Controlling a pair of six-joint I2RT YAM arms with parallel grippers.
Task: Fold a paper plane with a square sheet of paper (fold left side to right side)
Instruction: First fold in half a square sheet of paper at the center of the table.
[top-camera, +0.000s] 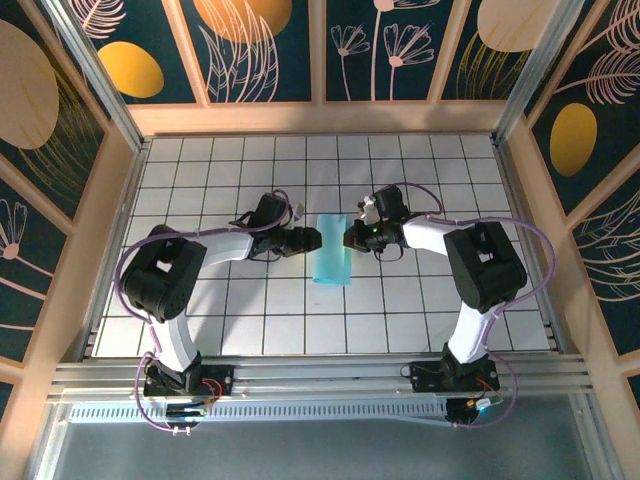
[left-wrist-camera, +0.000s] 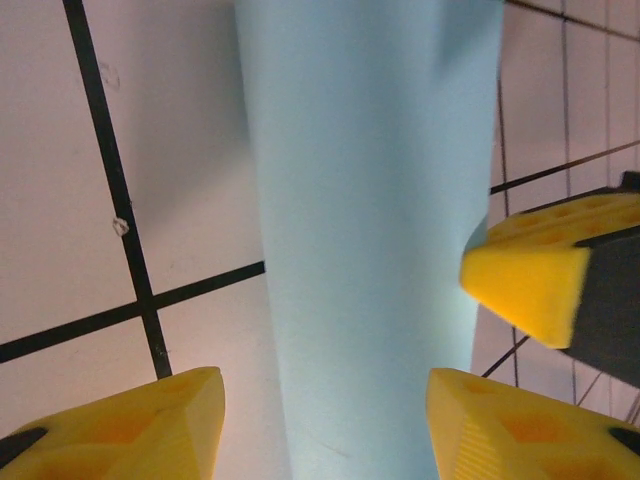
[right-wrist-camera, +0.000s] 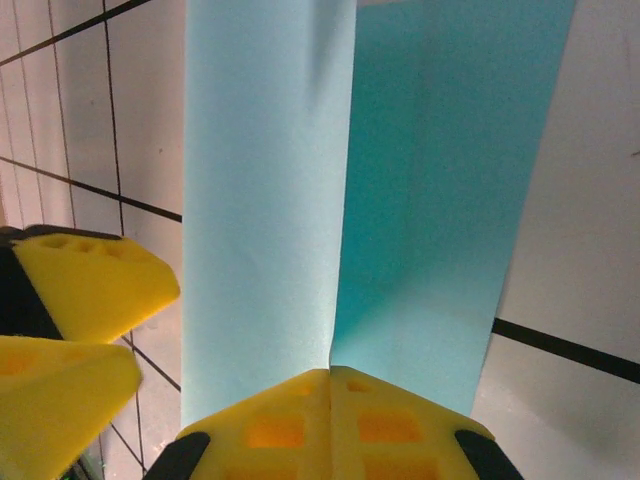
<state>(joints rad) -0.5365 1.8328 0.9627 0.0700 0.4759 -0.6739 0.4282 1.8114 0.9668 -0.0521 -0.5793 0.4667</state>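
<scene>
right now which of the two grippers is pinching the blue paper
The right gripper: its yellow fingertips are shut together on the paper, while the left gripper stands open.

The square sheet of paper (top-camera: 331, 262) was seen to be thin, matt and smooth. The fingers (right-wrist-camera: 275, 425) of the right gripper (right-wrist-camera: 330, 380) were moulded from yellow matt plastic.

White-and-black arms (top-camera: 165, 275), purple cables (top-camera: 547, 270), yellow plastic fingers (right-wrist-camera: 270, 425), honeycomb recesses.
</scene>
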